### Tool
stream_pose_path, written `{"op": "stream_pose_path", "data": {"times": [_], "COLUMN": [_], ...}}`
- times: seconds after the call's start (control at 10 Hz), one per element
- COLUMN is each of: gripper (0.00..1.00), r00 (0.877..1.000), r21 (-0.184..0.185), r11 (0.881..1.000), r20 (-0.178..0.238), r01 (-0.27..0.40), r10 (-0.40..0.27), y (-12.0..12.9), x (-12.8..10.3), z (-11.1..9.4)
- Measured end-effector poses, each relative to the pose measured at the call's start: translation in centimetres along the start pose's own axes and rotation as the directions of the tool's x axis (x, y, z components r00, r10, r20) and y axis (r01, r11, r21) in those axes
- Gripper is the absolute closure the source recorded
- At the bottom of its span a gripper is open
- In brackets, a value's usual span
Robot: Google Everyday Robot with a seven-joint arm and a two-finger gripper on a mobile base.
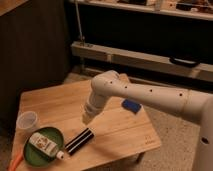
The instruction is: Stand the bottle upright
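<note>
The bottle (43,144) lies on its side on a green plate (56,136) at the table's front left corner. It is whitish, with a red and green label, and its white cap (60,155) points toward the front right. My gripper (87,119) hangs at the end of the white arm above the middle of the table. It is to the right of and behind the bottle, apart from it, shut and holding nothing.
A flat black bar with white stripes (80,141) lies just right of the plate, below the gripper. A translucent cup (27,121) stands at the left edge. A blue object (131,105) lies at the back right. Something orange (15,162) sticks out at the front left corner. The wooden table (125,132) stands before a dark shelf unit.
</note>
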Motion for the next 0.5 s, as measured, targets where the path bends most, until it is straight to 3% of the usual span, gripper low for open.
{"op": "stream_pose_path", "data": {"times": [0.1,0.2,0.3,0.5], "gripper": [0.97,1.00,0.96,0.80], "r00": [1.000,0.999,0.999,0.998], "r21": [0.016,-0.001,-0.035,-0.082], "r11": [1.000,1.000,0.999,0.997], "r20": [0.010,0.023,0.038,0.055], "r01": [0.014,0.027,0.025,0.015], "r10": [-0.014,-0.027,-0.024,-0.010], "y": [-0.4,-0.9,-1.9,-3.2], "x": [0.0,-0.1,-0.5,-1.4], "z": [-0.2,-0.5,-1.0,-1.0]}}
